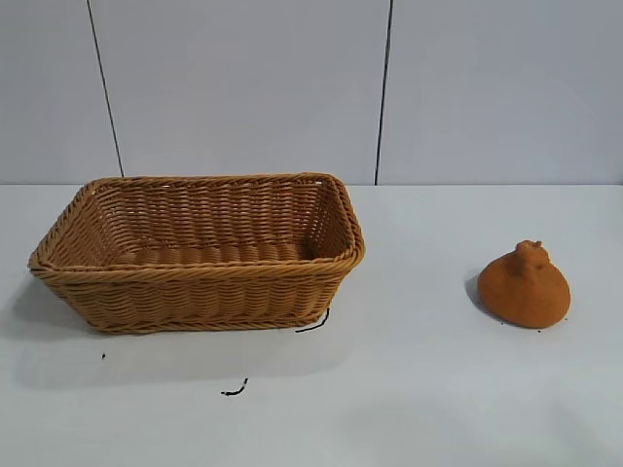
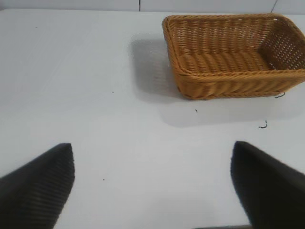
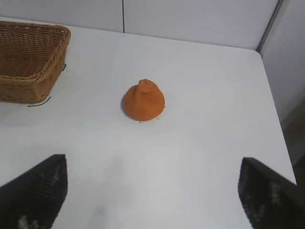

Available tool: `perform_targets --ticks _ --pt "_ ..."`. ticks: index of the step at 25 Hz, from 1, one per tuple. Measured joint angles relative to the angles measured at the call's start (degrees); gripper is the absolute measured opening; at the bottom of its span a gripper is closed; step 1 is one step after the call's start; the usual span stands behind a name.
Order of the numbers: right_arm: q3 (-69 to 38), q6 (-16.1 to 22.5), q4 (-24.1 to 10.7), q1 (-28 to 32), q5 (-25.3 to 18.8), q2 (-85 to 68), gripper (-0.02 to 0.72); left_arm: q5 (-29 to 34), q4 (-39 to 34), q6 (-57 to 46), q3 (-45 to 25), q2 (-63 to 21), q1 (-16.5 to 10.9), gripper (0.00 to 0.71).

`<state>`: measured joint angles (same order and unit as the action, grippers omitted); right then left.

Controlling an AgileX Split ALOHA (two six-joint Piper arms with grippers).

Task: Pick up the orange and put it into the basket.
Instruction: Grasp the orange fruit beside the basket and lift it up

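Note:
The orange [image 1: 524, 285], dull orange with a knobby neck on top, sits upright on the white table at the right; it also shows in the right wrist view [image 3: 143, 100]. The tan wicker basket [image 1: 200, 275] stands at the left, with nothing in it; it shows in the left wrist view [image 2: 228, 76] and partly in the right wrist view [image 3: 28, 67]. My right gripper [image 3: 152, 164] is open and holds nothing, above bare table a good way short of the orange. My left gripper [image 2: 152, 155] is open and holds nothing, well away from the basket. Neither gripper shows in the exterior view.
Short black marks [image 1: 313, 323] lie on the table by the basket's front corner and in front of it [image 1: 234, 389]. The table's right edge [image 3: 274, 105] runs past the orange, with a grey wall panel behind.

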<state>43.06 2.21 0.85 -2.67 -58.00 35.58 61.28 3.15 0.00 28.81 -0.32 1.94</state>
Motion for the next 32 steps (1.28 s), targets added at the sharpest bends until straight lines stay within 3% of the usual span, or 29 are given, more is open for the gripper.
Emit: perform_targets --ticks 5,18,27,32 --pt "11.9 2.2 0.5 0.0 0.8 23.2 0.695 0.0 0.0 0.0 0.0 0.0 0.0 0.639" --pt "43.1 0.4 4.2 0.0 0.2 71.9 0.695 -0.1 0.0 0.0 0.0 0.0 0.0 0.639" --pt "46.0 -0.2 5.5 0.0 -1.3 87.8 0.695 -0.1 0.0 0.0 0.0 0.0 0.0 0.639" --pt "46.0 -0.2 5.1 0.0 0.8 91.3 0.695 -0.1 0.0 0.0 0.0 0.0 0.0 0.639"
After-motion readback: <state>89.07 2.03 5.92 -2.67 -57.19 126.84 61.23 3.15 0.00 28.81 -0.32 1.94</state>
